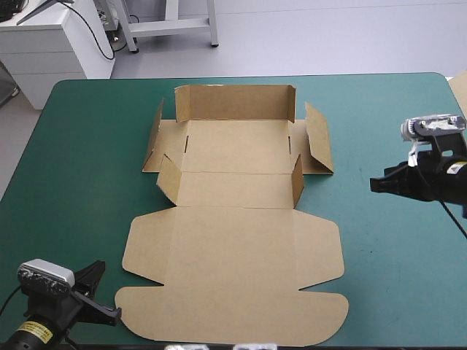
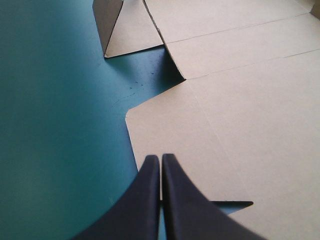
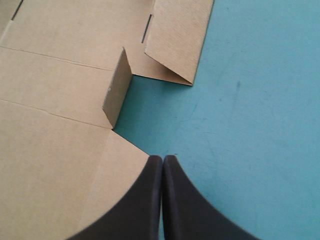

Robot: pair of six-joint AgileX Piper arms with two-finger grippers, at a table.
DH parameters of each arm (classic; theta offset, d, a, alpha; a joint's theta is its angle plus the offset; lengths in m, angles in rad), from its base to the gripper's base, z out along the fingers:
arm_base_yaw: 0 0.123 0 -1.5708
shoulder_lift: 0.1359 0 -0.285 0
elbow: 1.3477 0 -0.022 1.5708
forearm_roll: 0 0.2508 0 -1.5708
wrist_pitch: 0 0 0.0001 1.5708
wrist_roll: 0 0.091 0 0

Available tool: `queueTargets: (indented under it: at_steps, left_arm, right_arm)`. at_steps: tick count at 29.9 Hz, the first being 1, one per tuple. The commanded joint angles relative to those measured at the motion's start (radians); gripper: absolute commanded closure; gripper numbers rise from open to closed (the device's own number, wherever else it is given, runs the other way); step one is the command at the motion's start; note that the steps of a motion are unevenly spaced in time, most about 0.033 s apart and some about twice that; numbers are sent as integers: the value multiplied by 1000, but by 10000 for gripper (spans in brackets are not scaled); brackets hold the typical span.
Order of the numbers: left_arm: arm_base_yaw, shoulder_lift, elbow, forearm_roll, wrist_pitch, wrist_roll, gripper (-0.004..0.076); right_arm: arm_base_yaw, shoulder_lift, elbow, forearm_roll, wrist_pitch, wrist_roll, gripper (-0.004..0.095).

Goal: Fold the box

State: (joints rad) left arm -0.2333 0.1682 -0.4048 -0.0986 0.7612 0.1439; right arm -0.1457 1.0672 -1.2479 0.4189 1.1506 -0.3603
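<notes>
The box [image 1: 233,240] lies mid-way on the surface [image 1: 87,182], long axis near-to-far, its flat end just beside the nearer left hand [image 1: 115,313], the right hand [image 1: 373,184] well apart (both pinched together, empty).

Bench [image 1: 387,248] under a teal-green cover [image 2: 55,125], pale floor [image 1: 328,36] beyond its far edge.
The bench's two far corners are rounded, and the cover lies smooth and flat. A few dark specks [image 2: 132,89] and a faint scuff mark [image 3: 237,86] show on it in the wrist views. Beyond the far left corner stands a white cabinet [image 1: 51,44], and beside it a grey metal frame [image 1: 171,25].
</notes>
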Motion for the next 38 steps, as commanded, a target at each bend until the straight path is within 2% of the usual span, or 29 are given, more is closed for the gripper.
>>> queueTargets:
  at_steps: [1, 8, 12, 20, 25, 28, 32, 34, 38]
  left_arm:
    - [-1, 16, -24, -7, -69, -9, 731]
    - [-1, 16, -24, -7, -69, -9, 731]
    - [-1, 16, -24, -7, -69, -9, 731]
    - [-1, 16, -24, -7, -69, -9, 731]
    - [-1, 16, -24, -7, -69, -9, 731]
    - [-1, 16, -24, -7, -69, -9, 731]
    - [-1, 16, -24, -7, -69, -9, 731]
    - [-1, 16, -24, -7, -69, -9, 731]
    - [-1, 16, -24, -7, -69, -9, 731]
  right_arm:
    - [2, 59, -96, 124, -13, -11, 917]
    - [6, 174, -213, 171, 1, -7, 905]
    - [90, 246, -276, 156, -7, 10, 905]
    - [335, 440, -377, -124, -82, 157, 905]
    - [384, 560, -427, -154, -84, 196, 902]
    - [396, 618, -459, -158, -76, 199, 823]
    - [401, 669, -514, -169, -28, 250, 576]
    - [401, 691, -537, -171, 9, 250, 501]
    - [401, 727, -545, -170, 31, 244, 489]
